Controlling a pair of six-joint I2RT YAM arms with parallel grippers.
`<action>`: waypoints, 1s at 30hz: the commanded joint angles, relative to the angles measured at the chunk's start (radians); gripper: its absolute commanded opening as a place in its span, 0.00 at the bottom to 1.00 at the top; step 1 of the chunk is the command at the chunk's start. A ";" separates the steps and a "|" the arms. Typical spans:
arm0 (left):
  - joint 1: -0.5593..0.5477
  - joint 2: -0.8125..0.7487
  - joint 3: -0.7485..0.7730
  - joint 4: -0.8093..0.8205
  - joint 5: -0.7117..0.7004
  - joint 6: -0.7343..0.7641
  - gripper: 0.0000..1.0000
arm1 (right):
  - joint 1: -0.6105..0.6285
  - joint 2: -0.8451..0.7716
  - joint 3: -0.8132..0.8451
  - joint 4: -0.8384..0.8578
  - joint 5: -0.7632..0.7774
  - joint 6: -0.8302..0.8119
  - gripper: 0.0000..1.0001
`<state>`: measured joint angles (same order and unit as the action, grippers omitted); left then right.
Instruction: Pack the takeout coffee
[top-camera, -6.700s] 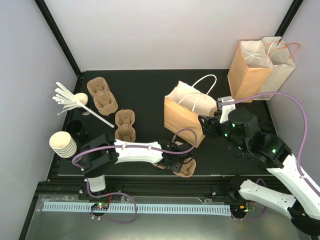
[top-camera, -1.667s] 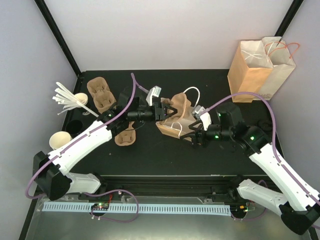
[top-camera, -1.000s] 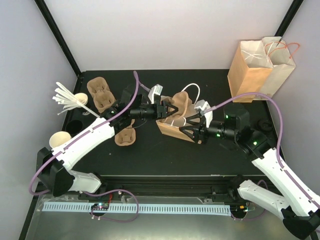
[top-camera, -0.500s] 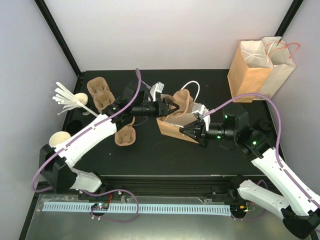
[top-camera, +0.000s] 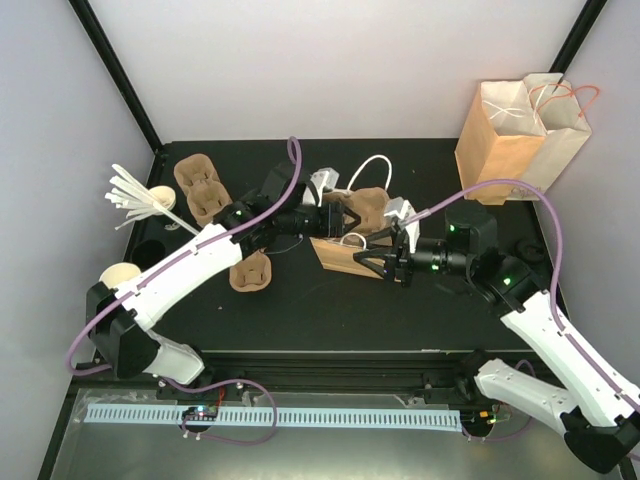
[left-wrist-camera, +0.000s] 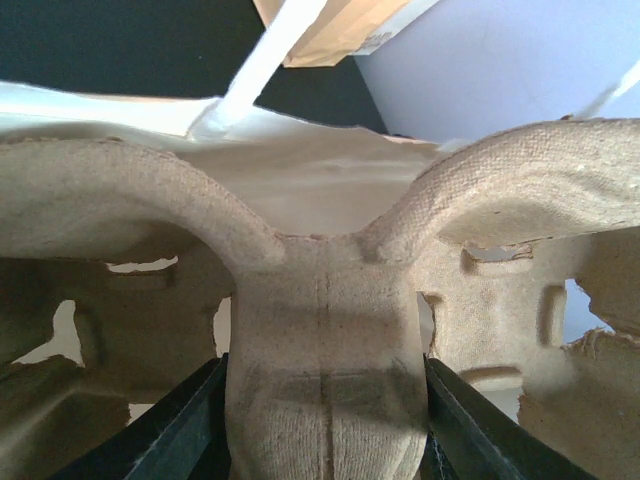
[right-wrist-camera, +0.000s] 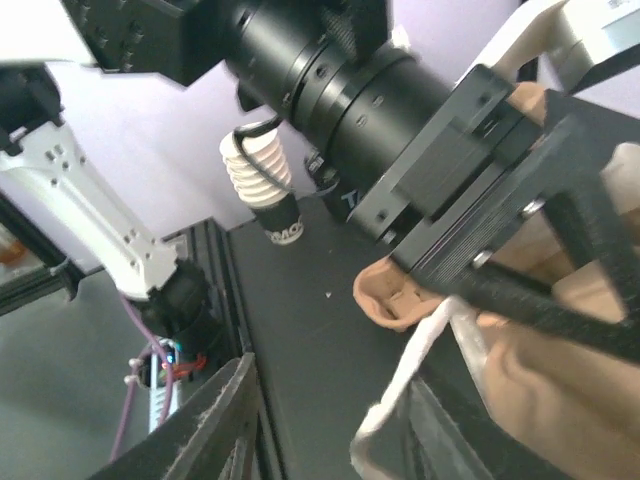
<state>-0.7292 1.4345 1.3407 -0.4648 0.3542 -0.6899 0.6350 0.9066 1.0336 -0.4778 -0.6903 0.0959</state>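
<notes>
Left gripper (top-camera: 345, 213) clamped on pulp carrier (left-wrist-camera: 320, 330), right gripper (top-camera: 366, 262) spread open – takeout coffee (top-camera: 147, 252) 1 small black disc, far left

- Pale lilac walls (top-camera: 330, 70) close in the back and sides, evenly lit.
- Black frame posts (top-camera: 112, 75) run up the corners.
- Matte black tabletop (top-camera: 300, 310), with a grey metal ledge (top-camera: 330, 455) along its near edge.

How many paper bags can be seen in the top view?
3. One bag stands open at the centre. A brown bag stands at the far right, and a pale bag stands against it. None seems hidden.
</notes>
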 joint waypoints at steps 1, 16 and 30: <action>-0.035 0.022 0.049 -0.106 -0.117 0.114 0.49 | 0.007 -0.043 0.029 0.048 0.132 0.060 0.52; -0.083 0.054 0.122 -0.198 -0.234 0.187 0.49 | -0.060 0.013 0.302 -0.489 0.751 0.218 0.54; -0.114 0.072 0.158 -0.252 -0.305 0.231 0.49 | -0.065 0.153 0.250 -0.419 0.770 0.328 0.50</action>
<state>-0.8322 1.5002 1.4528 -0.6865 0.0921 -0.4847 0.5755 1.0267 1.2602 -0.9203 0.0521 0.3828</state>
